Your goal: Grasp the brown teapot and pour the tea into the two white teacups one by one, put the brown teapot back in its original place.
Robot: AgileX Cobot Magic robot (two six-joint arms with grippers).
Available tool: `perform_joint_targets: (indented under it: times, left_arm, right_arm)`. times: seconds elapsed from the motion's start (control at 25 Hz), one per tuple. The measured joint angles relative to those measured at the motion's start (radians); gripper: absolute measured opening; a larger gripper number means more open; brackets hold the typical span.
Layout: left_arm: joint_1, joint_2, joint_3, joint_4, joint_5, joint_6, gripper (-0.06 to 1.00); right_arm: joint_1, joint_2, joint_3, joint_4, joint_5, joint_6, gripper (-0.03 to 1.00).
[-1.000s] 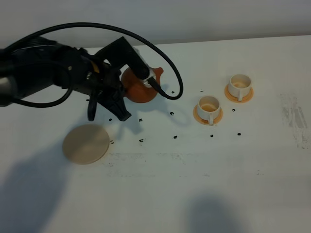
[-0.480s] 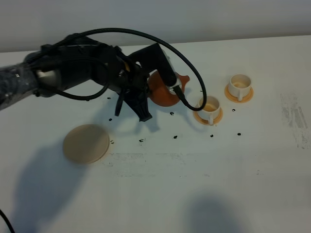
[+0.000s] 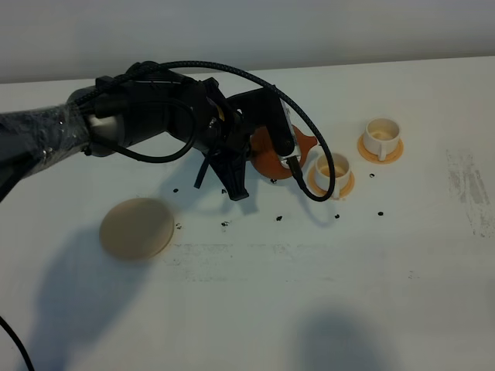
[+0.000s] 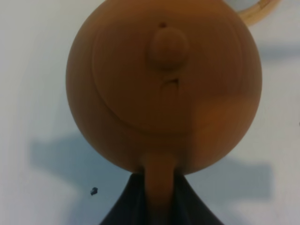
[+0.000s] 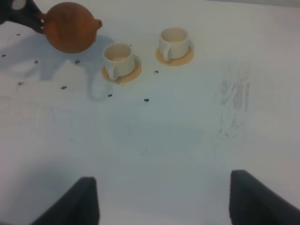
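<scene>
Surface: white matt tabletop [image 3: 332, 309] against a pale wall [image 3: 309, 31]; small dark specks [image 3: 278, 219] scattered about the middle.
Task item: squat, round reddish-brown clay teapot [image 3: 268, 157], apparently held clear of the table at centre. It is well right of its flat round pale tan coaster [image 3: 137, 229], which lies bare at near left.
Left claw: left gripper [image 4: 158, 206] clamped tight on the teapot's loop handle [image 4: 159, 183], dark fingers [image 4: 124, 211] either side of it; lid knob [image 4: 168, 47] uppermost, body about level.
Right claw: right gripper [image 5: 164, 206] spread wide, nothing between its fingers, well apart from the cups on the near side.
Cups: two small white cylindrical teacups on orange saucers [image 3: 346, 184]. The left-hand cup [image 3: 334, 167] is just beside the spout [image 3: 308, 144]; the right-hand cup [image 3: 381, 134] is farther right and far.
Contents: fill of either cup not determinable.
Governing relation: teapot's long axis runs handle to spout, left to right. The handle is at the claw; the spout tip is by the left rim of the left-hand cup.
Assessment: left arm alone is placed to pour; a spout-down tilt rightward appears called for, left-hand cup first.
Risk: spout sits at the rim, not over the centre; spill onto the saucer possible.
</scene>
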Motion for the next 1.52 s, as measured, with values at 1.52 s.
perform_joint_targets:
  times: [1.52]
  left_arm:
    - [-0.010,0.062,-0.080,0.080,-0.038,0.198,0.10]
  right_arm:
    - [0.000,0.000,0.000,0.000,0.000,0.000,0.59]
